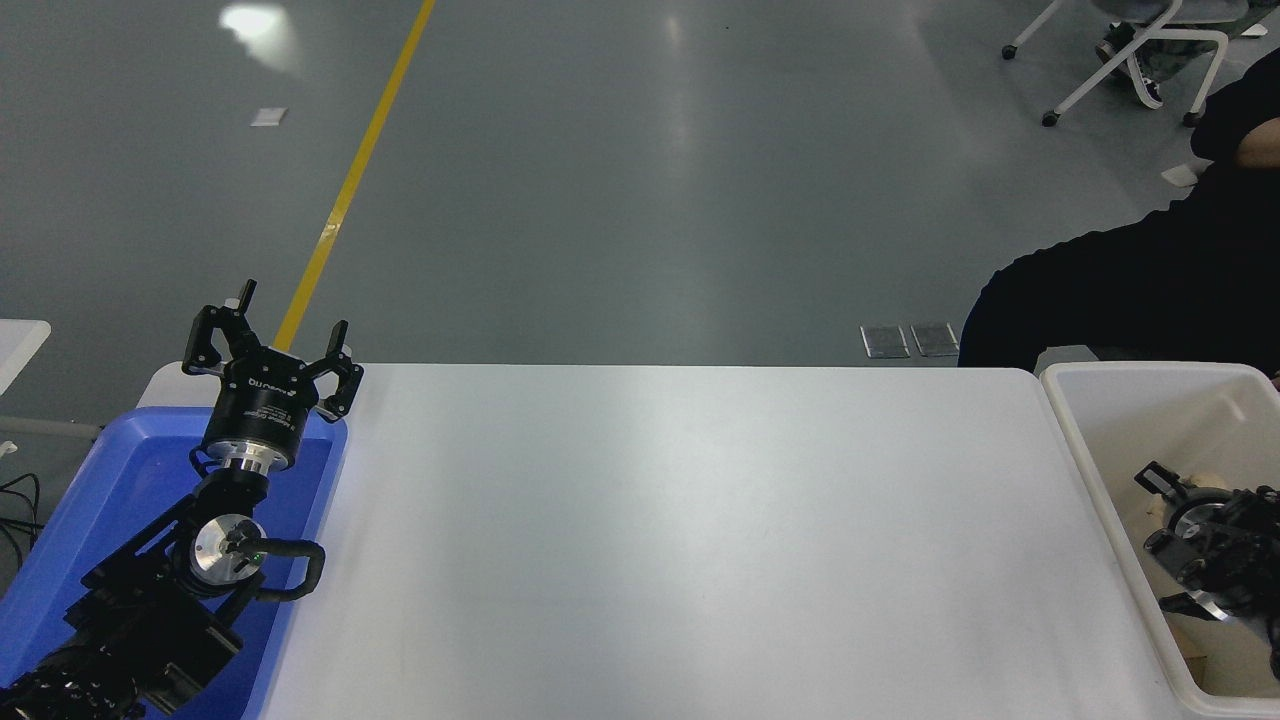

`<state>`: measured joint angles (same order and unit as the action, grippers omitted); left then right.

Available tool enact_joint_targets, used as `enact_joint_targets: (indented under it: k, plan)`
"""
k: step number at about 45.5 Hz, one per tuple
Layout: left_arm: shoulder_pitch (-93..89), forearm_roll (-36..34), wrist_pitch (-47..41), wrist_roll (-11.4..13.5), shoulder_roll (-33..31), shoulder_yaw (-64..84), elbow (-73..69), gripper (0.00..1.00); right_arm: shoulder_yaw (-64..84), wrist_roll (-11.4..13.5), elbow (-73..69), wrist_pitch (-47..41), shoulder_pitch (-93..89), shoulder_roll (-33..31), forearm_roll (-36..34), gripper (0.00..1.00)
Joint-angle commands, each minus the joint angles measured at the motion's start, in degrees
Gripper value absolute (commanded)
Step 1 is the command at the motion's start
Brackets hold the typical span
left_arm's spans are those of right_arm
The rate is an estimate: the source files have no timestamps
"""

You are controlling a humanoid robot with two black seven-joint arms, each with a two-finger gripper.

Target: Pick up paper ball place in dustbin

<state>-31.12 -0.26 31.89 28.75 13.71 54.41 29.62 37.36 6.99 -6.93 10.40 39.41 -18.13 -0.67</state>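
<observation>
The right hand [1195,535] is low inside the dustbin [1075,440] at the right end of the table [650,520]. A small tan piece near it may be the paper ball [1205,482], but I cannot tell if the hand grips it or has let go. I judge the task nearly done; only the release and pulling out are left. The left hand [268,345], fingers apart, is parked over a blue tray [100,480]. The table is white, the floor [600,180] grey with a yellow line [350,180], and a person in black [1130,290] sits behind the dustbin

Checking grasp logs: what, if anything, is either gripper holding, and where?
Left gripper holds nothing, open. Right gripper is inside the dustbin; any hold cannot be told.
</observation>
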Motion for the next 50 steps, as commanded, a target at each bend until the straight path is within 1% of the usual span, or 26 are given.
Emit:
enact_joint_targets:
  k: [1,2,8,18,29,39,44,50]
  plan:
    - [0.0,0.0,0.0,0.0,0.0,0.0,0.0,0.98,-1.1,0.0,2.3,3.4,-1.3,0.6,-1.4,0.86]
    - [0.0,0.0,0.0,0.0,0.0,0.0,0.0,0.98,-1.1,-0.1,2.5,4.7,-1.3,0.6,-1.5,1.0]
    - [0.0,0.0,0.0,0.1,0.0,0.0,0.1,0.98,-1.1,-0.1,2.5,6.3,-1.5,0.6,-1.7,1.0]
    - [0.0,0.0,0.0,0.0,0.0,0.0,0.0,0.98,-1.1,0.0,1.7,5.8,-0.9,0.5,-1.8,1.0]
    - [-0.1,0.0,0.0,0.0,0.0,0.0,0.0,0.98,-1.1,0.0,-2.4,5.5,3.1,-3.6,-1.8,1.0]
    - [-0.1,0.0,0.0,0.0,0.0,-0.1,0.0,0.98,0.7,-0.1,-12.4,5.3,17.4,-11.0,-1.7,1.0]
    - [-0.1,0.0,0.1,-0.1,0.0,-0.1,0.1,0.98,5.8,-0.1,-17.4,4.5,26.0,-12.0,-1.6,1.0]
    - [-0.1,0.0,0.1,-0.1,0.0,-0.1,0.1,0.98,17.0,-0.1,-25.1,4.2,36.8,-11.5,-1.6,1.0]
